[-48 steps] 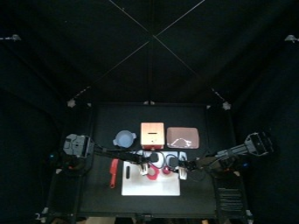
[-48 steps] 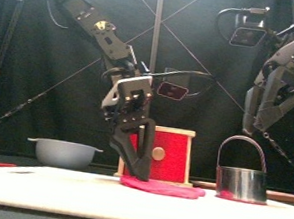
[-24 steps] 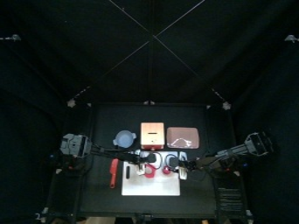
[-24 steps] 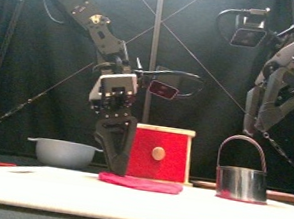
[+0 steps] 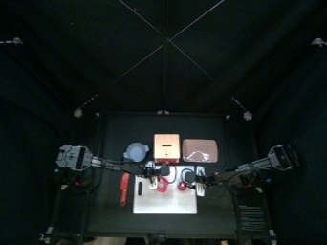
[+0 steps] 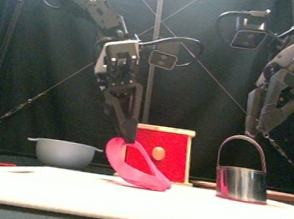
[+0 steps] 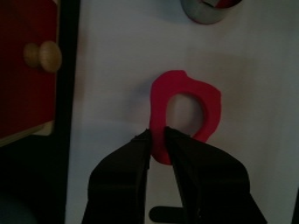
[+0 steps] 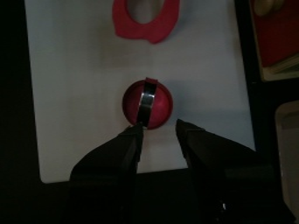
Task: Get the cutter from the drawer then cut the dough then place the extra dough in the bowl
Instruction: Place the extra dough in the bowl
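Black curtains close in the back and sides, and a white board (image 6: 32,188) lies across the front of the black table. On the left, behind the board, stands the blue-grey bowl (image 6: 64,153), upright and apart from everything else. Next along is the left gripper (image 6: 120,133), closed narrowly on one edge of the dough ring (image 6: 136,168). The ring hangs from that pinch on a slant, its long axis running down and to the right. Its low end touches the board. The bowl lies to the left of the held ring and further back, so the left arm is plainly the nearer one. Carrying the ring there would, I judge, need a lift followed by a swing left and back. The ring is red-pink, soft and floppy, with a wide hole through it, and it sags under its own weight. Behind it is the wooden box (image 6: 172,155) with its red front. To the right the metal cutter (image 6: 242,182) stands upright on the board, with a round of dough (image 8: 162,105) inside it. The right gripper (image 8: 160,129) hovers above the cutter, jaws spread and holding nothing.
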Controlling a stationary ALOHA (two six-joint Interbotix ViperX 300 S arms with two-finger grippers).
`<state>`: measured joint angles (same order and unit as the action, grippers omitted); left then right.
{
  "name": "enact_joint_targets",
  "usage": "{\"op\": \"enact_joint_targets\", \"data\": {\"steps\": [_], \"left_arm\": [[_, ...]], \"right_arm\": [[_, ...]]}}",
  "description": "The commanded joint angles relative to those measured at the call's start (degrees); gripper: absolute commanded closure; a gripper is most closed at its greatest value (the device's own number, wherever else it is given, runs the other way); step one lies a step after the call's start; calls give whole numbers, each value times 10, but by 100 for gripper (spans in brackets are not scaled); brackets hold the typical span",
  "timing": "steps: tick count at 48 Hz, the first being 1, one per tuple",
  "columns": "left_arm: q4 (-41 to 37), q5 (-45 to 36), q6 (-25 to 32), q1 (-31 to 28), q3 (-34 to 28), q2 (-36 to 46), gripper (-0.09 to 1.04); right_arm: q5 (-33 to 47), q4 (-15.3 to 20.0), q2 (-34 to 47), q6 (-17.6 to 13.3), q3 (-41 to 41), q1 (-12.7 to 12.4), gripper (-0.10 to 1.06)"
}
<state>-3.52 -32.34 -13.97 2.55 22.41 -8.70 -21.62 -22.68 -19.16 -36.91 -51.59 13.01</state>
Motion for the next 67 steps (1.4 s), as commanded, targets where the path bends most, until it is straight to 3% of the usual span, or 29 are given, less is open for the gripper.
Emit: {"op": "enact_joint_targets", "data": {"steps": [1, 32, 51, 67], "left_arm": [[-4, 2, -1, -11, -6, 35, 32], [-84, -72, -2, -54, 6, 122, 32], [-159, -99, -40, -114, 90, 256, 32], [-173, -76, -43, -173, 168, 330, 32]], "right_arm": [[2, 2, -15, 0, 4, -1, 21], [2, 11, -15, 0, 0, -1, 21], [2, 16, -15, 1, 0, -6, 21], [2, 11, -15, 3, 7, -18, 21]]}}
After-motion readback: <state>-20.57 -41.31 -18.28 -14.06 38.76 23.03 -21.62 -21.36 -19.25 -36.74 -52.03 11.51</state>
